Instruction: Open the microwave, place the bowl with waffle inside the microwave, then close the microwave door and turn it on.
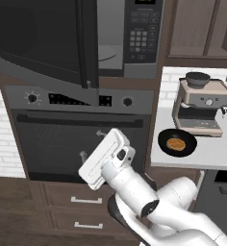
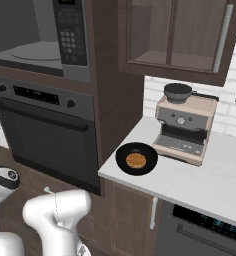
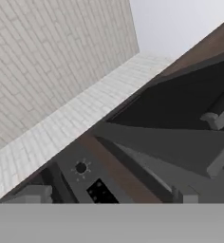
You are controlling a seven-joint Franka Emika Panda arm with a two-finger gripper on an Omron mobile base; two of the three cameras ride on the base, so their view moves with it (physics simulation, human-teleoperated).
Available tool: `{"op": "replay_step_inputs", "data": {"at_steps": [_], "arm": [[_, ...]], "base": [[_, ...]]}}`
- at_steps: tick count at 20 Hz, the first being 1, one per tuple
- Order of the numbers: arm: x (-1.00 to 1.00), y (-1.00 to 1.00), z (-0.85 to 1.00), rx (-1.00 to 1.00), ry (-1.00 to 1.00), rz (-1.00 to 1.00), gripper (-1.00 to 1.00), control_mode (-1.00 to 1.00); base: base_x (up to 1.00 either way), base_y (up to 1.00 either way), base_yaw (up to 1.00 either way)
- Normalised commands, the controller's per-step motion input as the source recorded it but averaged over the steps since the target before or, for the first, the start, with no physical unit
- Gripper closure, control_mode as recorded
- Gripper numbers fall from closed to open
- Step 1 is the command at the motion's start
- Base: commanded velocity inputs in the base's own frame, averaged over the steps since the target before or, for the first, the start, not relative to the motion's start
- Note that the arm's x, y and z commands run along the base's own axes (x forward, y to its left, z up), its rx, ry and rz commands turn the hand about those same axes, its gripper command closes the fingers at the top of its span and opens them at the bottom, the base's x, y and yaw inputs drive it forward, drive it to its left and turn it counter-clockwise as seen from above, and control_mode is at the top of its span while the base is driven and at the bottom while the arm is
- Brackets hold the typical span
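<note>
The microwave is built in above the oven, and its grey cavity with the glass turntable is exposed. The microwave door stands open, swung out to the left. On the white counter to the right sits the black bowl with waffle. My gripper hangs in front of the oven, below the open door and well left of the bowl, pointing up and left. In the hand view its fingertips stand wide apart, so my gripper is open with nothing between them.
The black-glass oven with knobs and a bar handle is right behind the hand. A beige-and-steel coffee machine stands just behind the bowl. Wooden cabinets hang above the counter. A white brick wall lies left.
</note>
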Motion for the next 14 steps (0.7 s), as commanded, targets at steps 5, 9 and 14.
{"op": "replay_step_inputs", "data": {"at_steps": [5,9,14], "arm": [[-1.0,-0.34,0.29,0.18,-0.19,0.0,-1.0,-1.0],[-1.0,-0.66,0.97,0.26,0.0,0.0,-1.0,-1.0],[-1.0,-0.42,1.0,0.25,0.0,-0.01,-1.0,-1.0]], "base": [[0.0,0.0,0.0],[0.0,0.0,0.0],[0.0,0.0,0.0]]}}
